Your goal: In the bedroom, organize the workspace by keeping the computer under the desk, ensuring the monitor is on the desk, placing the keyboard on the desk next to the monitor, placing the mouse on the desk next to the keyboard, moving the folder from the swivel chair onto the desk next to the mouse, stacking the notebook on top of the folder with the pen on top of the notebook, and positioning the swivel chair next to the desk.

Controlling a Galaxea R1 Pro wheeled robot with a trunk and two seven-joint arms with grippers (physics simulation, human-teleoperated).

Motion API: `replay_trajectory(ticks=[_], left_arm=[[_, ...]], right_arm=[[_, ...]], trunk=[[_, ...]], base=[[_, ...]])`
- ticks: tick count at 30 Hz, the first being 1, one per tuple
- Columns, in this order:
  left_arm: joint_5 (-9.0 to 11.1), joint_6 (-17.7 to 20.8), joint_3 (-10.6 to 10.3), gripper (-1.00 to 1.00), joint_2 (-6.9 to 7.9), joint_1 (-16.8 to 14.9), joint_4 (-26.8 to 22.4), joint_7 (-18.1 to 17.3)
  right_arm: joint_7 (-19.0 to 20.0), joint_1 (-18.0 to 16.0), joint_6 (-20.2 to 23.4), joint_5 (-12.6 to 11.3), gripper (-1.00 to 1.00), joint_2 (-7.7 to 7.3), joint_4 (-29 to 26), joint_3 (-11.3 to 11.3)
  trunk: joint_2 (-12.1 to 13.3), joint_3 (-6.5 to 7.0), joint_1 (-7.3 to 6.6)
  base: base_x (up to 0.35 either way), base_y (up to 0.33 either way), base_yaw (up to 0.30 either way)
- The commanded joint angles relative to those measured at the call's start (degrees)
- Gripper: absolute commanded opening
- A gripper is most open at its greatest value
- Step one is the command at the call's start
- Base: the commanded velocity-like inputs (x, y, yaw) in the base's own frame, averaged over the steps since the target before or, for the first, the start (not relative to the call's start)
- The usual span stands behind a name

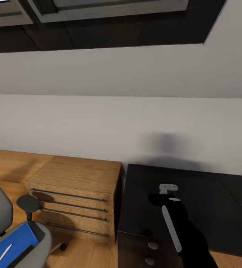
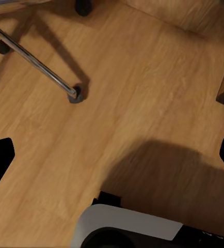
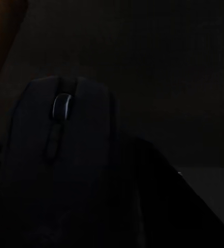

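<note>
Mouse (image 3: 58, 155) is sitting close under the right end effector (image 1: 168, 188) over the desk (image 1: 210, 208), grip state unclear; left end effector is hanging spread apart. Folder (image 1: 9, 242) is lying on the swivel chair (image 1: 43, 238) beside the desk, not yet moved.

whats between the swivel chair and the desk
In the head view, a low oak drawer unit stands between the swivel chair and the desk, its right side close against the desk's left end.

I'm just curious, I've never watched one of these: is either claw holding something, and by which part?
The mouse sits close before the right gripper, over the black desk; whether it's gripped cannot be told. The left gripper is empty.
</note>
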Motion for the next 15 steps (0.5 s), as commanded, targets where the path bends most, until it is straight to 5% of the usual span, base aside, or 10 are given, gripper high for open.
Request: replay_trajectory(ticks=[1, 15], left_arm=[[0.6, -0.1, -0.3, 1.0, -0.01, 0.0, 0.0, -0.3], [0.5, 0.1, -0.4, 1.0, -0.06, 0.0, 0.0, -0.3]], right_arm=[[-0.6, -0.1, 0.2, -0.5, -1.0, 0.01, 0.0, 0.1], [-0.7, -0.1, 0.2, -0.5, -1.0, 0.04, -0.1, 0.1]], trunk=[[0.0, -0.06, 0.0], [0.0, -0.29, 0.0]], base=[[-0.005, 0.0, -0.267], [-0.257, -0.021, -0.26]])
